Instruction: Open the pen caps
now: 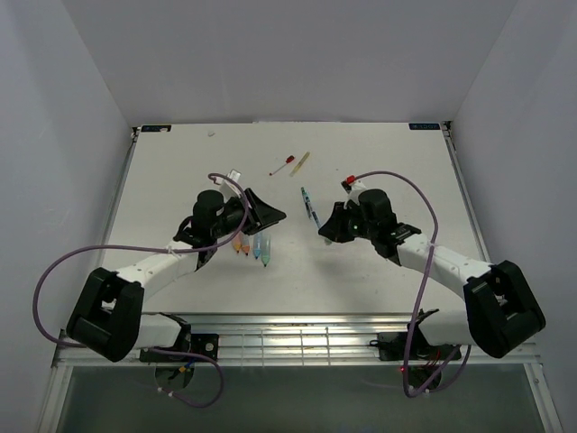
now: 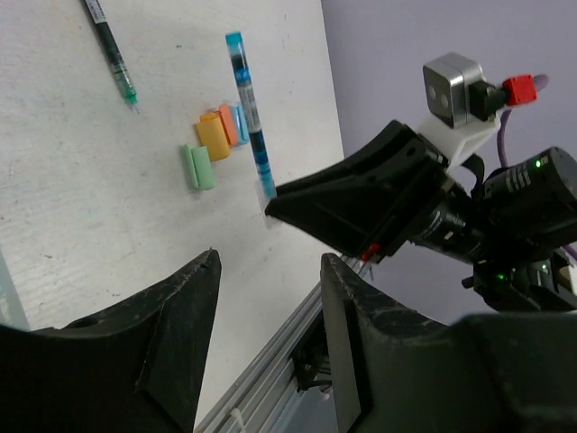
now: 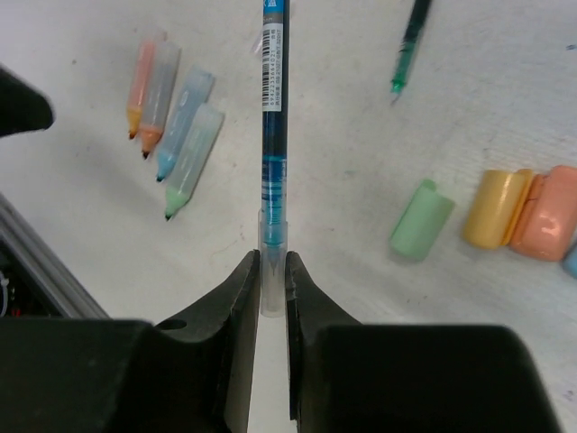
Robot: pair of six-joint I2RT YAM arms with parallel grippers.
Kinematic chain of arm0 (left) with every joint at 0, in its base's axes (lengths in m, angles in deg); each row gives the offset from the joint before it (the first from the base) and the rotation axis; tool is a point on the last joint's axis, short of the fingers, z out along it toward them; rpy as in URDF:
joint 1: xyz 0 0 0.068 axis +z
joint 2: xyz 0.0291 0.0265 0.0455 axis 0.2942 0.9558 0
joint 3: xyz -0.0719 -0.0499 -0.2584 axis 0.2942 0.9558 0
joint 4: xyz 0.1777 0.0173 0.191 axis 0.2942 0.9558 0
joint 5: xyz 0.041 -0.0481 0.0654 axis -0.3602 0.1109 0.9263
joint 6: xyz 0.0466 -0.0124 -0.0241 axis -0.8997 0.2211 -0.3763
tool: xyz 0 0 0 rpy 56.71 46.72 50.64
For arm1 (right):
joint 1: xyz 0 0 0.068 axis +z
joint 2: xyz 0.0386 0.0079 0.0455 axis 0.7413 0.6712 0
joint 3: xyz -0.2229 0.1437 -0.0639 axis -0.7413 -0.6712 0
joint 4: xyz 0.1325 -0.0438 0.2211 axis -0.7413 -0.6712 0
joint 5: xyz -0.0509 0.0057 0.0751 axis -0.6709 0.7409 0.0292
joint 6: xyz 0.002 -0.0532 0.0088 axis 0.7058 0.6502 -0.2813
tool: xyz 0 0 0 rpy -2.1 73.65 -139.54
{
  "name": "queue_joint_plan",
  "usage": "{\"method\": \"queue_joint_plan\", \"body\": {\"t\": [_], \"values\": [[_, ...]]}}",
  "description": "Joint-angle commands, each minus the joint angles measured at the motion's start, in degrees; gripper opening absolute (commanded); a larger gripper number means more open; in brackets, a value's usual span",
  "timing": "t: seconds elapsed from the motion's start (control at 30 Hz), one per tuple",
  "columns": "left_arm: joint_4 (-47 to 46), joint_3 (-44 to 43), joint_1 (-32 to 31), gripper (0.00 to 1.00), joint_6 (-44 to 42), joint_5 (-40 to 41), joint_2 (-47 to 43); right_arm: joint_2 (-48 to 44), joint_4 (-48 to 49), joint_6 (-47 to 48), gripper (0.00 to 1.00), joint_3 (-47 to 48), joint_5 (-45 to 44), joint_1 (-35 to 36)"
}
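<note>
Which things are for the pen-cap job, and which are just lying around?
Job: thin blue stick pen, in right claw; pale green stubby plastic cap; yellow-orange cap; salmon cap.
Lying about: four thick translucent pen barrels; thin green stick pen.

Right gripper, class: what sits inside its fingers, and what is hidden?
The blue pen, clear end pinched by the right gripper; its barrel points away. The fingers cover the end's sides, so cap or tip cannot be told.

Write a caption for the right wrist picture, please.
Right gripper pinches a blue pen; loose caps lie to one side.
</note>
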State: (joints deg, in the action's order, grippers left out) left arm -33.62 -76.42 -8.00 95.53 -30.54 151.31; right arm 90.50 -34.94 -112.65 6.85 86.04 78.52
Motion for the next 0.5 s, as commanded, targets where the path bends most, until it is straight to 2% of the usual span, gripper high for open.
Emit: {"method": "queue_joint_plan", "body": {"t": [0.0,0.17,0.47], "values": [[-3.52,-3.31,-1.44,0.59,0.62,-1.00,2.19,-4.84,7.70,-1.53,0.08,-4.09,5.63,2.01],[-3.52,-5.76,-3.55,0.59,-0.35,0.59,6.32,-8.46,8.07,-3.65,0.08,-6.47,6.16,5.00],[-3.52,-6.65,-5.66,0.59,-1.32,5.42,8.35,-10.75,6.04,-3.74,0.08,-6.13,6.86,8.52]]}}
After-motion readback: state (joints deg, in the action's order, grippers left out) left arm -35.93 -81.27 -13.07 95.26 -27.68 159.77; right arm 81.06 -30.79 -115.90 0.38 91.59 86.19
